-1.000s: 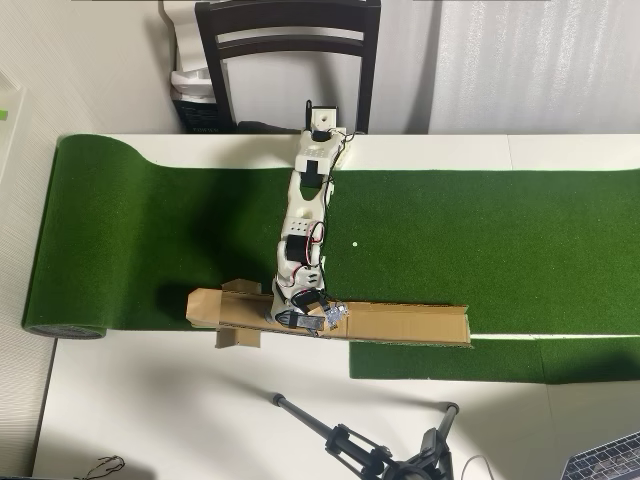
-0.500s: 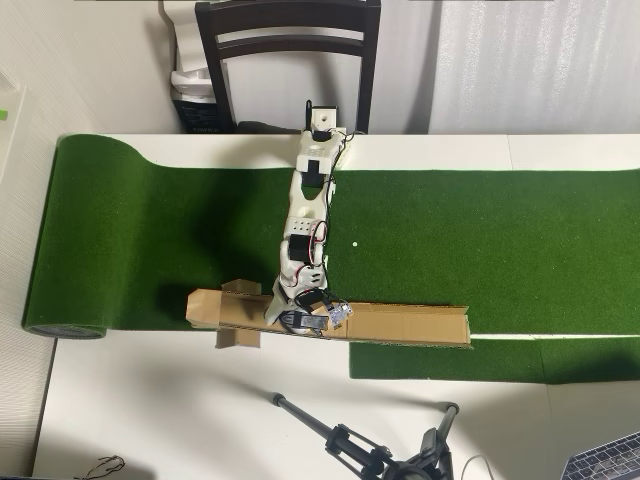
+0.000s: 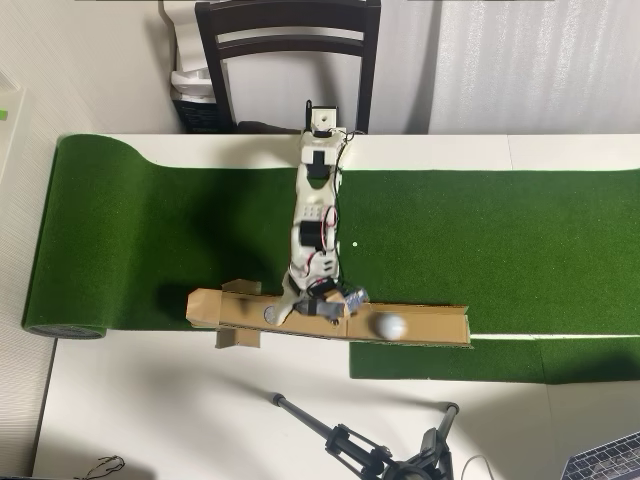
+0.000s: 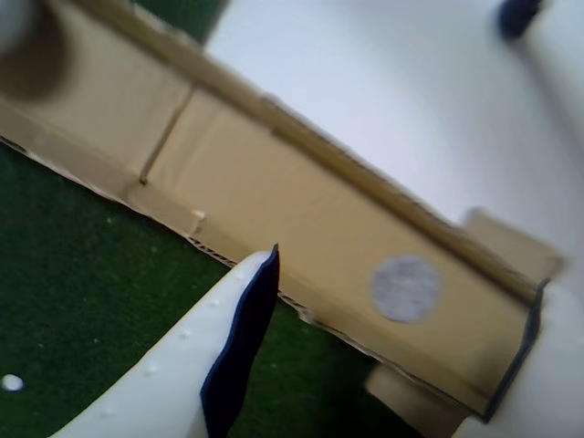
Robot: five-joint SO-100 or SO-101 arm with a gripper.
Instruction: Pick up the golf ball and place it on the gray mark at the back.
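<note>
The golf ball [image 3: 390,325] is a white sphere lying in a long cardboard channel [image 3: 430,328] at the near edge of the green turf. In the wrist view only its edge [image 4: 13,18] shows, at the top left corner. The gray mark [image 3: 270,313] is a round spot on the channel floor left of the arm, and it is clear in the wrist view [image 4: 405,288]. My gripper [image 3: 334,304] hovers over the channel between mark and ball. In the wrist view the gripper [image 4: 392,356] is open and empty, with one dark-padded finger [image 4: 239,347] over the turf.
A green turf mat [image 3: 130,230] covers the white table [image 3: 150,410]. A tiny white dot [image 3: 354,243] sits on the turf beside the arm. A dark chair [image 3: 290,50] stands behind the arm's base, a black tripod [image 3: 350,440] in front, and a laptop corner [image 3: 610,462] at the bottom right.
</note>
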